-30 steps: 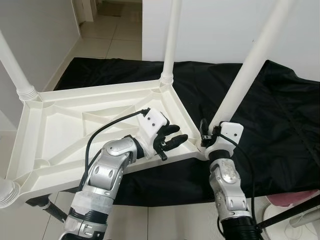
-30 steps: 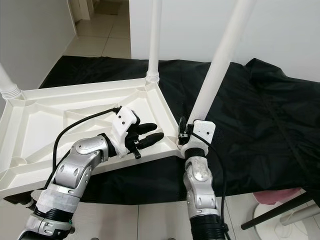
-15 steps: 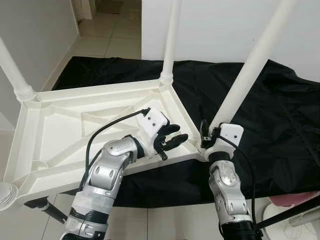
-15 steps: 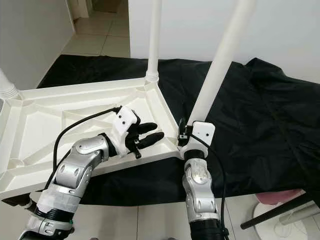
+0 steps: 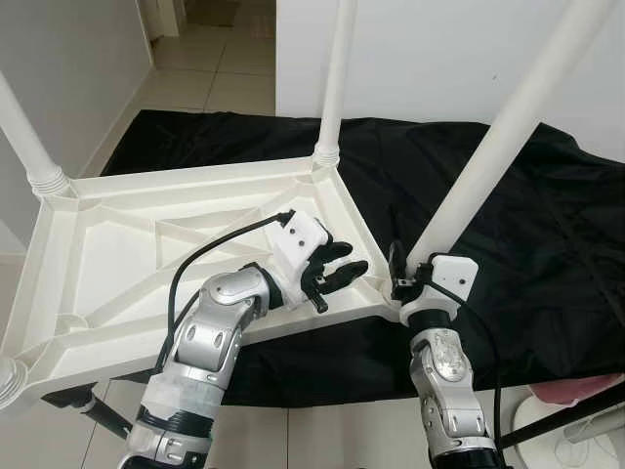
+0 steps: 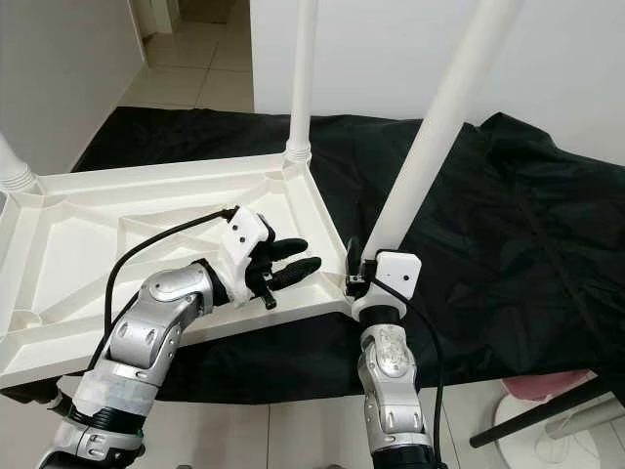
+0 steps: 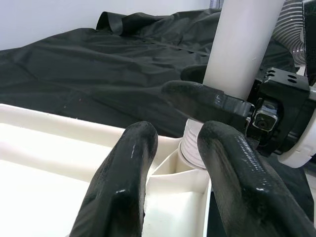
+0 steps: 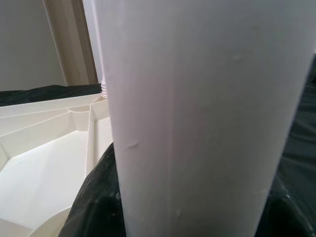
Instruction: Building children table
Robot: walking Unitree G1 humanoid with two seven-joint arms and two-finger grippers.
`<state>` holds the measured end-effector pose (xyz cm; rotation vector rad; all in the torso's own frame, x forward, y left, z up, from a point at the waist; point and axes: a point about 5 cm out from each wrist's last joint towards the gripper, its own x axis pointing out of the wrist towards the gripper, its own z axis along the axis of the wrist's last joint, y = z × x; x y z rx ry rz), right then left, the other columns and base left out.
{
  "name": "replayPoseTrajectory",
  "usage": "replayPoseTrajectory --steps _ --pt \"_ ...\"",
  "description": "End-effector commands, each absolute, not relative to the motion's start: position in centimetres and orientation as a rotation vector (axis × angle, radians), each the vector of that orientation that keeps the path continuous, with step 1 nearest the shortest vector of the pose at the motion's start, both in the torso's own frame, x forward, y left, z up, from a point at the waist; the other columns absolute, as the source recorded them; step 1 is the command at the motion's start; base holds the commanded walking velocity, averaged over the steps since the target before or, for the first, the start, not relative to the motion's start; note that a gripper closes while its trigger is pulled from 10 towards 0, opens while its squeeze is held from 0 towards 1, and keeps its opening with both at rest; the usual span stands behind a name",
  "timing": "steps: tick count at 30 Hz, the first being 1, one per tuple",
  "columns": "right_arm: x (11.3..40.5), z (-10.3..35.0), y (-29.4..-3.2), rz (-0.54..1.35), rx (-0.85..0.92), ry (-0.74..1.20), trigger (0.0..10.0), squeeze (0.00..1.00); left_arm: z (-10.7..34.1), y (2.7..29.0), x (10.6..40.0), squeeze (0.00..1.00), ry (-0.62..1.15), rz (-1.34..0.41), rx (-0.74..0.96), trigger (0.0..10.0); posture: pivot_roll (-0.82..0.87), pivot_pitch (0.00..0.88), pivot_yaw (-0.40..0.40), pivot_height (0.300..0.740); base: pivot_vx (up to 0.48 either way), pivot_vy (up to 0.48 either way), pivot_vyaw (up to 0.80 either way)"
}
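From the head view, we see the upturned white table top (image 5: 146, 264) on the black sheet (image 5: 547, 225), and our right tool (image 5: 408, 277) clasps the near-corner leg (image 5: 488, 156) at its base. In the left wrist view, our left tool (image 7: 173, 163) rests narrowly parted just beside that socket. We judge the leg is being seated; next, twist it home.

The left arm is bent at the elbow and reached forward, its left pincer (image 5: 337, 275) held with fingers slightly parted. The right arm is reached forward, its right pincer (image 5: 402, 274) clamped shut around something.
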<state>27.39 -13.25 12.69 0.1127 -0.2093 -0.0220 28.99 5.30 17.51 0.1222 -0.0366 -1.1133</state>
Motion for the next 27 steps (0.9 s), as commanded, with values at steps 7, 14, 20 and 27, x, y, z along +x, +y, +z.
replayPoseTrajectory --steps 7,14,20,27 --pt "27.29 11.29 -12.91 -0.008 0.118 -0.125 10.0 0.0 17.45 5.42 29.69 0.0 -0.043 -0.974 0.122 10.0 -0.02 0.0 -0.048 0.74 0.0 0.0 0.0" --pt "27.14 11.76 -12.95 0.023 0.111 -0.167 10.0 0.0 17.36 5.47 29.59 0.0 -0.042 -0.97 0.119 10.0 -0.02 0.0 -0.051 0.74 0.0 0.0 0.0" --pt "27.11 11.81 -13.02 0.023 0.113 -0.17 10.0 0.0 17.33 5.45 29.56 0.0 -0.043 -0.971 0.118 10.0 -0.02 0.0 -0.052 0.74 0.0 0.0 0.0" --pt "26.89 11.86 -13.23 0.032 0.124 -0.184 10.0 1.0 17.33 5.41 29.59 0.0 -0.044 -0.971 0.116 10.0 -0.03 0.0 -0.052 0.74 0.0 0.0 0.0"
